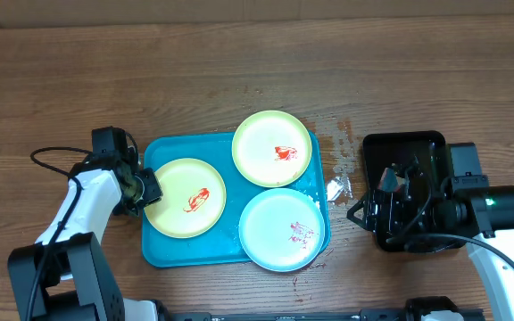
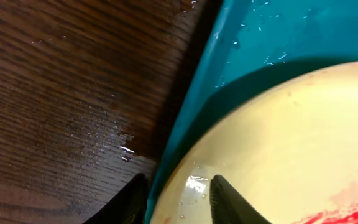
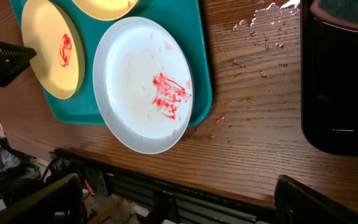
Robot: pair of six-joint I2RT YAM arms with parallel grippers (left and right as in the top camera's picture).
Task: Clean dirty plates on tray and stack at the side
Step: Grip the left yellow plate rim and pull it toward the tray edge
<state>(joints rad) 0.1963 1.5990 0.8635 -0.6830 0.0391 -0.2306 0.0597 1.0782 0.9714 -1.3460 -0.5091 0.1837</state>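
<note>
Left hand point(image 2: 178, 182) narrowed, fingers point(image 2: 224, 196) either side of the yellow plate point(image 2: 291, 143) rim, firm grip not discernible, plate red-smeared, lying in the blue tray point(image 2: 247, 43) ahead of the fingertips, wet counter point(image 2: 55, 93) alongside.

The table point(image 1: 239, 53) is dark wood with a streaky, open grain, matt where dry and glinting where droplets point(image 3: 260, 25) sit on it. The tray point(image 1: 177, 252) is smooth turquoise plastic with a soft gloss (beaded with water near its rim). The 3 plates point(image 1: 272, 147) look like smooth plastic too: the yellow-green plate point(image 2: 303, 137) has a wet sheen at its edge, the pale-blue plate point(image 3: 135, 81) a satin finish. The black tray point(image 3: 340, 81) is glossy. The left gripper point(image 2: 179, 183) has matt black fingers point(image 2: 229, 199).
</note>
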